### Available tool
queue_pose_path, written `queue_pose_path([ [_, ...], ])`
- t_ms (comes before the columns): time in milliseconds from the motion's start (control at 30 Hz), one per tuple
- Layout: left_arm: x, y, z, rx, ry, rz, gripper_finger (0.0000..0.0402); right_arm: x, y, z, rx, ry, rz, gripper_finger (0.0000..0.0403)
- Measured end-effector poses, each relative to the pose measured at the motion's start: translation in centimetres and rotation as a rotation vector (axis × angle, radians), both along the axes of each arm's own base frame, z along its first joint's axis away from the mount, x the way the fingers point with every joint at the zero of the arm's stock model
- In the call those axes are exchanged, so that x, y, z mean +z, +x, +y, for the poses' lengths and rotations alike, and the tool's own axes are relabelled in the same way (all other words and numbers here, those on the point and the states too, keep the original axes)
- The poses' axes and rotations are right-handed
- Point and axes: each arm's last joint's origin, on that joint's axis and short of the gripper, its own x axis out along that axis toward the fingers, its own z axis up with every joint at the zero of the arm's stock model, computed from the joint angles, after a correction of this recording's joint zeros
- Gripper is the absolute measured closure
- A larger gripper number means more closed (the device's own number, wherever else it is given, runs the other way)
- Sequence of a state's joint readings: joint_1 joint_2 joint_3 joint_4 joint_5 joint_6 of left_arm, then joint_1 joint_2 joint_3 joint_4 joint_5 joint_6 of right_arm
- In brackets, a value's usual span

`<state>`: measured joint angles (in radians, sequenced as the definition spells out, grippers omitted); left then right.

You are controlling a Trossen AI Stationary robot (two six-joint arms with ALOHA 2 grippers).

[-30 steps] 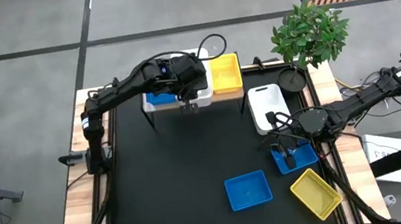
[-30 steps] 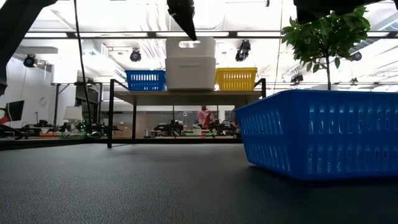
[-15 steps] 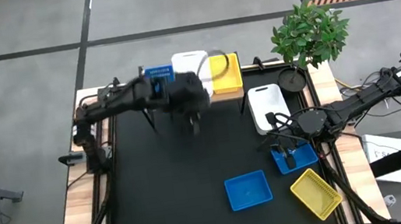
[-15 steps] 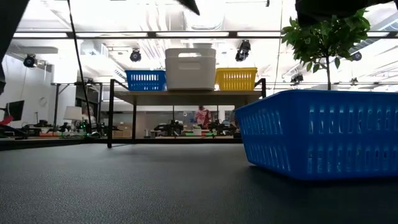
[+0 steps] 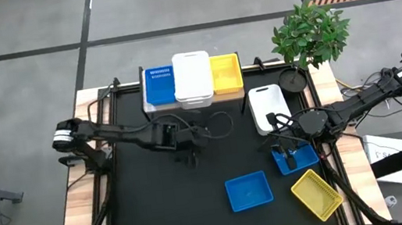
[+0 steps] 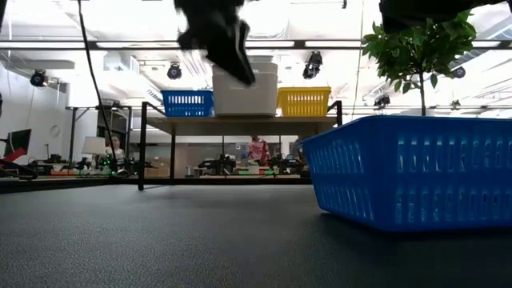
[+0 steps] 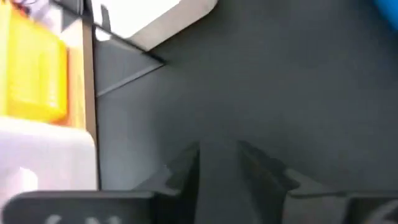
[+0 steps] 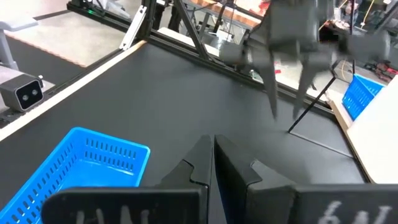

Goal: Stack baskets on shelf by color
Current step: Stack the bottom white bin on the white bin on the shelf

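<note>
The shelf (image 5: pixel 195 101) stands at the table's far edge and carries a blue basket (image 5: pixel 158 87), a white one (image 5: pixel 193 76) and a yellow one (image 5: pixel 227 73) side by side. My left gripper (image 5: pixel 190 155) hangs open over the bare table just in front of the shelf, holding nothing; the right wrist view shows its fingers (image 8: pixel 273 93) apart. More baskets rest flat on the table: white (image 5: pixel 269 108), blue (image 5: pixel 247 191), yellow (image 5: pixel 316 194), and a second blue one (image 5: pixel 296 157). My right gripper (image 8: pixel 212 155) waits shut above that last basket.
A potted plant (image 5: pixel 309 32) and a dark round dish (image 5: pixel 293 80) stand at the far right corner. Wooden borders (image 5: pixel 81 216) run along the table's sides. Bare black tabletop (image 5: pixel 167 204) lies at the middle and near left.
My left gripper has drawn back from the shelf's white basket toward the table's near edge and dropped lower, over the table's middle. The white basket on the shelf has settled lower than a second ago.
</note>
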<state>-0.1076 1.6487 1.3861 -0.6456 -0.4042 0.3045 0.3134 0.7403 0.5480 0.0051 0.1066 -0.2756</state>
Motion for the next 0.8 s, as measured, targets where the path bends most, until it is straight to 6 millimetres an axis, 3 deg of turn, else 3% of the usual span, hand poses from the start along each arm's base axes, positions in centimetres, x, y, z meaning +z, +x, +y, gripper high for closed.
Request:
queue_pose_path([
  [100,-1.7,0.0,1.9,0.075,0.06,-0.065,0.0355,0.0,0.0,0.0,0.0,0.002,-0.004,0.0392],
  [200,-1.2,-0.2,3.7,0.235,0.18,-0.188,0.0394,0.1,0.0,0.0,-0.002,0.008,-0.007,0.0392],
  [467,-0.4,-0.1,5.9,0.321,0.226,-0.341,0.04,0.1,0.0,0.0,-0.002,0.006,-0.007,0.0392],
  [800,-1.2,-0.5,7.4,0.368,0.225,-0.34,0.04,0.1,0.0,0.0,-0.004,0.014,-0.005,0.0392],
])
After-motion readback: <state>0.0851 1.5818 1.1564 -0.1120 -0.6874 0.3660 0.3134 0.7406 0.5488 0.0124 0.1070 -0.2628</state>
